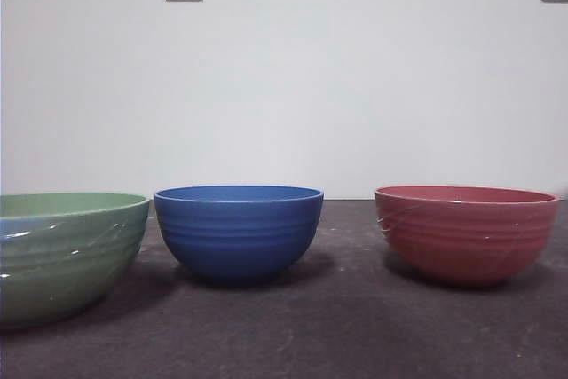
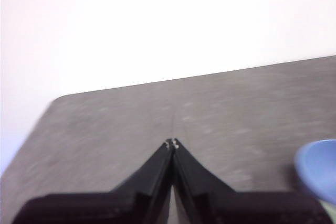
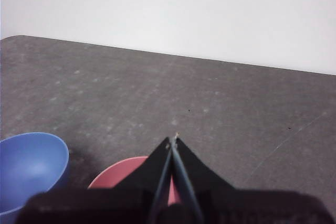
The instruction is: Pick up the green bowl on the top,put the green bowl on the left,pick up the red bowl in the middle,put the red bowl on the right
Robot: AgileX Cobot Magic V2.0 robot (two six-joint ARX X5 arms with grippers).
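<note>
The right tool [image 3: 173, 139] has its jaws pressed together and holds nothing; it hangs above the red bowl [image 3: 123, 174], whose rim shows just under the jaws in the right wrist view. The left tool [image 2: 172, 143] is likewise pinched to a point, empty, over bare counter [image 2: 157, 114].

Taking the blue bowl [image 1: 238, 230] as the landmark: the red bowl [image 1: 465, 232] stands apart from it on one side, the green bowl [image 1: 62, 250] close on the other, all three upright on the counter [image 1: 293, 335].

Judging by this layout, both placements look done, so what is left is a clean retreat. The right tool should lift straight up before swinging away, so its jaws do not clip the red rim or drift toward the blue bowl.
</note>
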